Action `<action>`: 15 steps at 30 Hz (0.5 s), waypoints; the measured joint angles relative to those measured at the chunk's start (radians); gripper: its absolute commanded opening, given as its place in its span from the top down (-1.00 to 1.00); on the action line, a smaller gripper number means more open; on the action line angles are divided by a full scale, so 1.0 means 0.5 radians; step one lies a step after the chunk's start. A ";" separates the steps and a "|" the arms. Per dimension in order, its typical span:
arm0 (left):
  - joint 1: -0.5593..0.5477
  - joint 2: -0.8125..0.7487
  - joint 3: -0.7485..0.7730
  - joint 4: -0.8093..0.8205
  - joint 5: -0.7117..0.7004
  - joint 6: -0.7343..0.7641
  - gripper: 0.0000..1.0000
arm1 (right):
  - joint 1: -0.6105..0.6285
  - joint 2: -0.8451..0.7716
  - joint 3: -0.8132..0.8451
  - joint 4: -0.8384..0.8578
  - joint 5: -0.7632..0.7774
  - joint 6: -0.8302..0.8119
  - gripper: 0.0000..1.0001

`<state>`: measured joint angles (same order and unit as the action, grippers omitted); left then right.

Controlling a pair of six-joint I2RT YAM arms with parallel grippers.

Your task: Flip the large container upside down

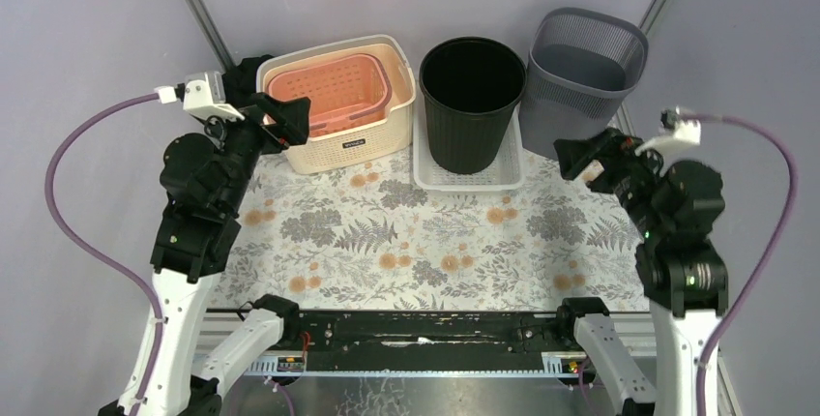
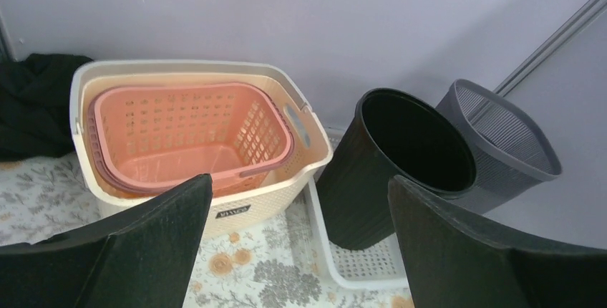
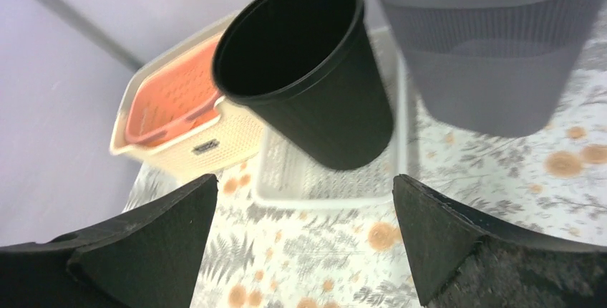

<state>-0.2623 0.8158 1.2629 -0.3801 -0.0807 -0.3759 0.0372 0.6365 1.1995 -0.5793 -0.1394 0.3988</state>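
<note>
A large cream basket [image 1: 358,150] stands upright at the back left, with a pink basket [image 1: 334,87] nested inside it. My left gripper [image 1: 290,116] is open and empty, just left of the cream basket's front corner and above the table. In the left wrist view the gripper [image 2: 299,181] faces the cream basket [image 2: 286,193] and the pink basket [image 2: 179,136]. My right gripper [image 1: 571,157] is open and empty at the right, apart from every container. In the right wrist view the gripper [image 3: 304,179] hangs above the flowered cloth.
A black bin [image 1: 471,135] stands upright in a flat white tray [image 1: 483,179] beside the cream basket. A grey mesh bin [image 1: 580,87] stands at the back right. A black cloth [image 2: 36,100] lies behind the basket's left. Walls and metal posts close the back.
</note>
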 measured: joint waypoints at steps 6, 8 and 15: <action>0.001 0.057 0.017 -0.208 0.013 -0.162 -1.00 | 0.000 0.583 0.446 -0.192 -0.336 -0.124 -0.99; 0.001 0.075 -0.023 -0.230 0.027 -0.211 -1.00 | 0.005 0.763 0.573 -0.262 -0.391 -0.179 -0.93; 0.000 0.357 -0.056 -0.244 0.246 -0.246 -1.00 | 0.317 1.345 1.164 -0.415 -0.349 -0.349 -0.88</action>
<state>-0.2623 0.9943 1.2346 -0.5022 0.0422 -0.4988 0.1959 1.3090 1.7817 -0.7868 -0.3141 0.2245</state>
